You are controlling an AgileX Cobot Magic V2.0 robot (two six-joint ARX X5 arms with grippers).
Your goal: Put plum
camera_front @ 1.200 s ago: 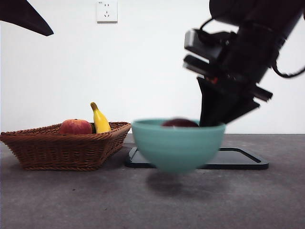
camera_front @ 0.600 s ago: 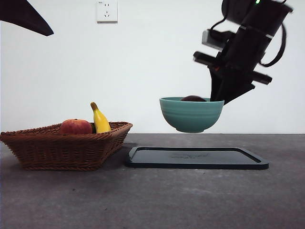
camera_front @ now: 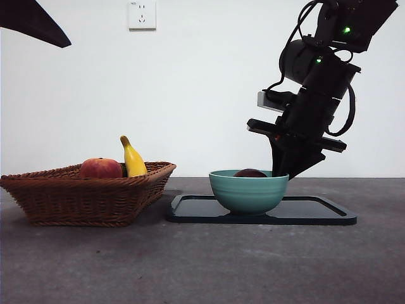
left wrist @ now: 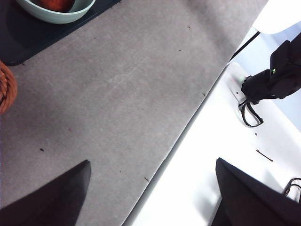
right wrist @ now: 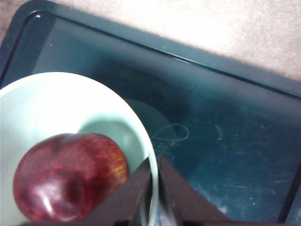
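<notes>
Plum (right wrist: 70, 176) sits inside the teal bowl (camera_front: 248, 191); from the front only its top shows over the rim. Bowl rests on the black tray (camera_front: 316, 212). Right gripper (right wrist: 155, 188) reaches down steeply from upper right, jaws pinching the bowl's right rim, one inside, one outside. Left gripper (left wrist: 150, 197) waits high at left, jaws spread, only tips visible. Wicker basket (camera_front: 82, 196) on the left holds a peach (camera_front: 100, 168) and banana (camera_front: 132, 158). Grey tabletop (camera_front: 202, 266), white wall with socket (camera_front: 142, 14).

Dark maroon plum (right wrist: 70, 176), teal bowl (camera_front: 247, 193), black tray (camera_front: 316, 212), brown woven basket (camera_front: 82, 196)
</notes>
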